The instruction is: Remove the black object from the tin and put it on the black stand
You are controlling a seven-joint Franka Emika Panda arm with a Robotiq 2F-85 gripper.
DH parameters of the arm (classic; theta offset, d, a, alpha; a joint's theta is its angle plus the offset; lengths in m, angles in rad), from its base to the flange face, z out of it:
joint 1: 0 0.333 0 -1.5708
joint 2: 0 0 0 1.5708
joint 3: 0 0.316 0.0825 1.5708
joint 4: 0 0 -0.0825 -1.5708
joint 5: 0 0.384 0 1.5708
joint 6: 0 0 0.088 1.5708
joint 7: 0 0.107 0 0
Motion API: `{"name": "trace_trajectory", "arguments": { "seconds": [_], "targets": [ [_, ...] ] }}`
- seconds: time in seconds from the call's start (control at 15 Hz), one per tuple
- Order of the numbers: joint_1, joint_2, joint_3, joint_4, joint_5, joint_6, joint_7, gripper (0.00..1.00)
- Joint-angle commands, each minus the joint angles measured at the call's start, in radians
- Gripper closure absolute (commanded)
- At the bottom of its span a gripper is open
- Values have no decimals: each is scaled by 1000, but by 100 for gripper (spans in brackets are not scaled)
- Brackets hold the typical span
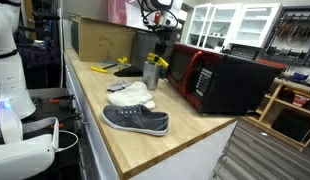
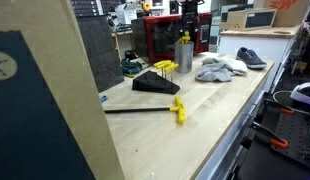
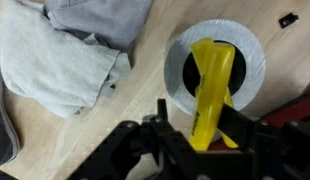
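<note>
Nearest the wrist camera, the gripper is hanging over the tin, its jaws standing about half-closed on either side of the object's yellow part — whether they are actually pinching it I cannot tell. Left of the tin, a grey cloth is lying crumpled. Inside the tin, the object is standing, yellow part up. In an exterior view the black stand is sitting left of the tin. The object is looking light, stiff and slick — gripping the yellow part squarely seems wisest.

Both exterior views see the tin from opposite sides; wrist view overhead, close
</note>
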Motion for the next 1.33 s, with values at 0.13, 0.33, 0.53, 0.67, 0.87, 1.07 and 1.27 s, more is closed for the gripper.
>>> {"name": "trace_trajectory", "arguments": {
  "seconds": [0.13, 0.33, 0.53, 0.67, 0.87, 1.07, 1.27],
  "targets": [
    [-2, -41, 2, 12, 3, -17, 20, 94],
    [-1, -53, 4, 9, 2, -12, 15, 94],
    [-1, -68, 5, 5, -3, -8, 11, 94],
    [-1, -88, 4, 6, -12, -10, 6, 94],
    [1, -136, 5, 5, -60, -31, -11, 94],
    [2, -190, 12, 1, -108, -55, -28, 94],
    [-4, -238, 22, 17, -133, -108, -57, 94]
  ]
}}
